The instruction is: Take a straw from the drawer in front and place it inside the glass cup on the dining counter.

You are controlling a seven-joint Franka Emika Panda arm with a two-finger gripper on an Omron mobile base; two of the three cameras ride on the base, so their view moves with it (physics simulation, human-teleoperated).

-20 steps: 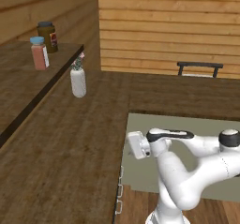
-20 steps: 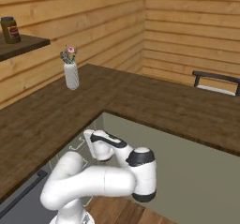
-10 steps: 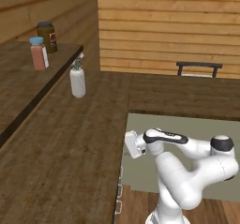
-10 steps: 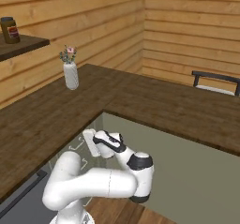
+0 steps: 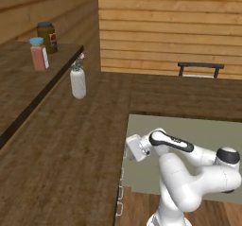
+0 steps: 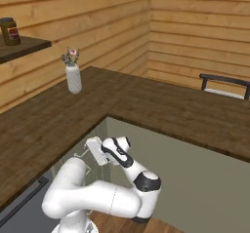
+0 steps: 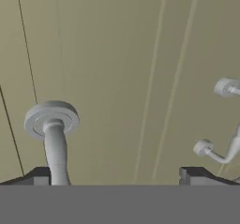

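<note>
On the far left of the left base view a dark wood shelf (image 5: 28, 92) carries a small jar with a blue lid and pinkish contents (image 5: 38, 54) and, just behind it, a darker jar with a label (image 5: 47, 37). Right of them a slim white vase (image 5: 78, 82) with a small sprig of pink flowers stands upright on the dark-brown plank bench (image 5: 71, 144), whose grain runs in long boards and which wraps in an L round a plain sage-green base (image 5: 189, 130). Further right, at the far edge of the bench, the black back of a chair (image 5: 199, 69) shows against the pale horizontal wall boards.

The white arm folds low before the sage-green cabinet front. In the hand view the pincer (image 7: 117, 174) faces this flat, matt green panel (image 7: 117, 68), with thin seams crossing it. A round grey handle mount (image 7: 50, 120) with a curved stem sits at its left fingertip, and two smaller mounts (image 7: 206, 148) lie right. Its fingertips stand well apart, gripping nothing. The straw and cup cannot be seen.
</note>
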